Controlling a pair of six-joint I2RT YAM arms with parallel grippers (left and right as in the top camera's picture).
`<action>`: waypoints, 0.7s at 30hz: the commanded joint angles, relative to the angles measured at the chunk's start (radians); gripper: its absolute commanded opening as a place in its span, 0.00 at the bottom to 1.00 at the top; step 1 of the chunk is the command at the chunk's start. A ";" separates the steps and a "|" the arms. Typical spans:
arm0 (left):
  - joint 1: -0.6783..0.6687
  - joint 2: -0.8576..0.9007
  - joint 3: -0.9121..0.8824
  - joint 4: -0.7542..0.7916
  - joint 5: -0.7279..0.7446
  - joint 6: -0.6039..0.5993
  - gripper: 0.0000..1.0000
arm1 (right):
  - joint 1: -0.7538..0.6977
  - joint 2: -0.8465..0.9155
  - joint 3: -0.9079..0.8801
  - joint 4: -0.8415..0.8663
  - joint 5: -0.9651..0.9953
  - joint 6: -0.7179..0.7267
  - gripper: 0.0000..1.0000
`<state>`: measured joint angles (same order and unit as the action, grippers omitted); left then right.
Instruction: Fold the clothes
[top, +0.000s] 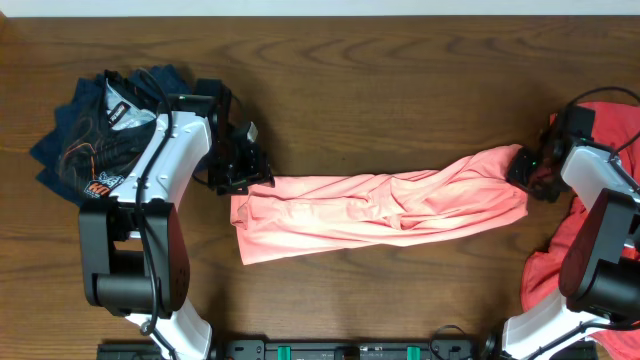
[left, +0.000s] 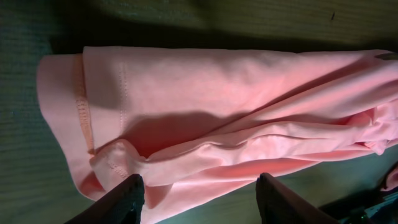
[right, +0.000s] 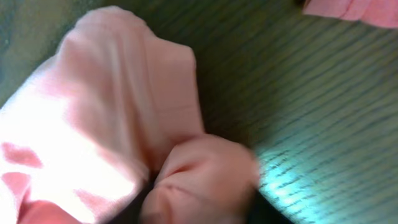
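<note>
T-shirt: pink, between grippers
Left gripper: fingers apart
Right gripper: clamped on T-shirt
Dark garment: print unreadable

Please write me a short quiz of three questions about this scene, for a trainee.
1. True or false: the left gripper is shut on the pink shirt.
2. What pinches the shirt? A. the right gripper B. the left gripper C. neither
3. Fill in: the dark clothes lie beside the ___ arm.

Key: 1 false (its fingers are apart); 2 A; 3 left.
</note>
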<state>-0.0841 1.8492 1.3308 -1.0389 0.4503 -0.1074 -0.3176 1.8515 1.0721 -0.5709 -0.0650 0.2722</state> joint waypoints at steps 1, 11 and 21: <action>0.004 -0.027 -0.006 -0.007 0.013 0.010 0.59 | -0.002 0.019 -0.021 0.004 -0.044 -0.019 0.04; 0.027 -0.056 -0.005 -0.021 0.008 0.021 0.59 | 0.005 -0.117 -0.014 -0.066 -0.051 -0.153 0.01; 0.068 -0.090 -0.005 -0.021 0.006 0.020 0.59 | 0.237 -0.435 -0.014 -0.194 -0.101 -0.233 0.01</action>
<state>-0.0174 1.7706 1.3308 -1.0542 0.4496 -0.1032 -0.1593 1.4517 1.0527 -0.7444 -0.1398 0.0723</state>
